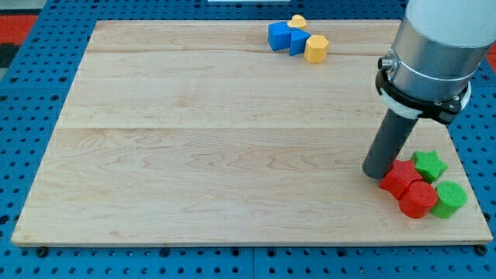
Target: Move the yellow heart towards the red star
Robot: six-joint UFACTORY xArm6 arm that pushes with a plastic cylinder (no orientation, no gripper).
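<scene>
A small yellow heart (297,22) lies at the view's top, right of centre, touching the back of a blue block. The red star (400,177) lies near the view's bottom right corner of the wooden board (201,139). My tip (377,173) rests on the board just left of the red star, touching or almost touching it. The yellow heart is far from the tip, up toward the view's top.
Two blue blocks (278,36) (298,41) and a yellow hexagon (315,48) cluster by the heart. A red cylinder (418,199), a green star (429,165) and a green cylinder (449,198) crowd the red star. Blue pegboard surrounds the board.
</scene>
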